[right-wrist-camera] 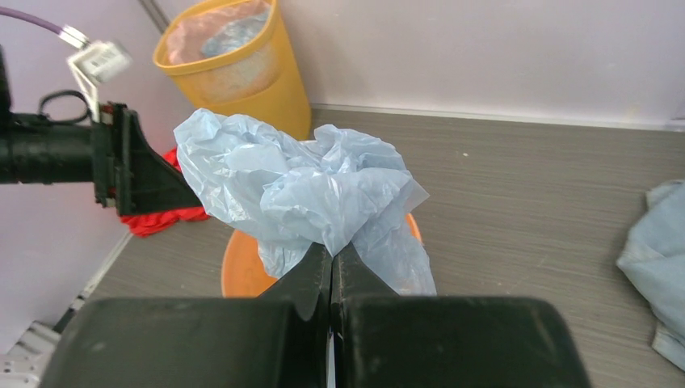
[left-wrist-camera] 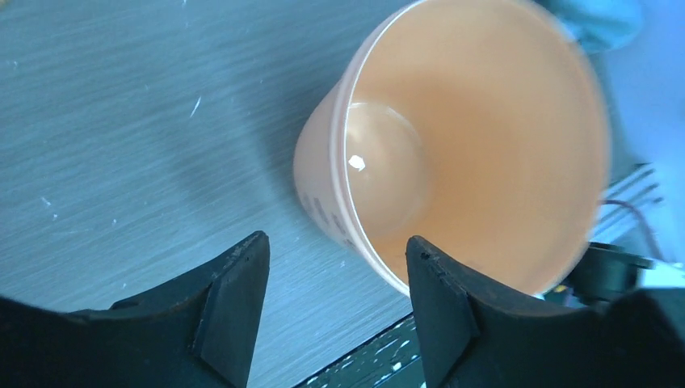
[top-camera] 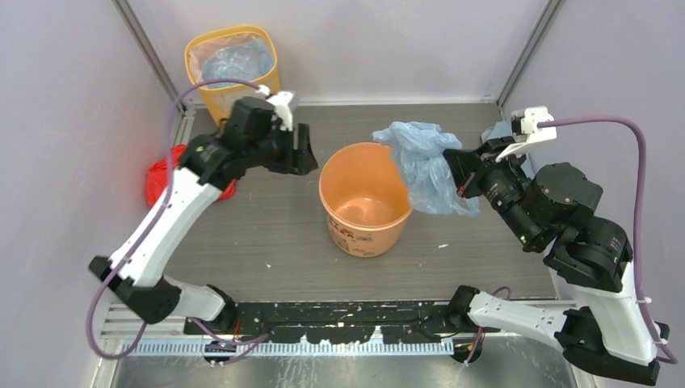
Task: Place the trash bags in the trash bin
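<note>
Gripping a crumpled light blue trash bag [right-wrist-camera: 307, 190] in the right jaws, clenched tight on a pinch of film, bulk ballooning ahead of the tips and hanging below them. Holding it just above the right rim of the orange trash bin [top-camera: 365, 198], bin below and ahead of those jaws, standing upright and empty on the surface [top-camera: 275, 234]. Judging from the top view, only partly over the mouth, mostly outside the rim. Left jaws parted, nothing between them, hovering at the bin's opposite rim; cannot tell whether touching. Risk one: letting go here and draping the film over the rim or sliding it down the outside, for lack of overlap with the opening. Risk two: thin film clinging to the right jaws on release and getting dragged back out on retreat. Risk three: pressing bag or tips against the rim and tipping or shoving a light, tapered bin, with no hold on it from the left jaws. Risk four: clipping the rim with the parted left jaws, being so close. Also possible: puffing up above the rim instead of settling. Not yet binned: second blue bag [right-wrist-camera: 658, 267] right of the right jaws, probably a red bag [top-camera: 159, 174] behind the left jaws. Wrong target beyond the left jaws: yellow bin [top-camera: 232, 69].
</note>
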Action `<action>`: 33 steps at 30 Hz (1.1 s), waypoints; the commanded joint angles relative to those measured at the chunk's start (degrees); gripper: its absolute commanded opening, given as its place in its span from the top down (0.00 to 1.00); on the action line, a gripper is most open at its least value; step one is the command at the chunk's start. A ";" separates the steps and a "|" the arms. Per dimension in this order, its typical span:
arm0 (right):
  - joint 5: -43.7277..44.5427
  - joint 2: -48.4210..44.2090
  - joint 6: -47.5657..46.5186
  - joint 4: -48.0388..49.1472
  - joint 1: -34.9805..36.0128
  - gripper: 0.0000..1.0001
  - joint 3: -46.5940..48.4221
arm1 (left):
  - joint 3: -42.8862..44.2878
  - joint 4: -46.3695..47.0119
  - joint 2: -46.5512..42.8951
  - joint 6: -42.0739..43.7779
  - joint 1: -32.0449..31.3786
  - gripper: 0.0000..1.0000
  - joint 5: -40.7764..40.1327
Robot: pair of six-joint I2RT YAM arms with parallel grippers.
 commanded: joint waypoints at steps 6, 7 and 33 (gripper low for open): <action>-15.83 4.29 3.42 5.38 0.19 0.99 5.19 | -9.81 27.08 -17.31 0.76 5.35 0.33 34.68; -17.25 4.74 4.01 5.52 0.18 0.99 5.61 | -11.60 29.58 -18.51 0.76 5.35 0.32 36.87; -42.58 15.30 11.76 7.39 0.15 0.99 8.17 | -23.80 39.72 -30.15 5.15 5.35 0.50 42.84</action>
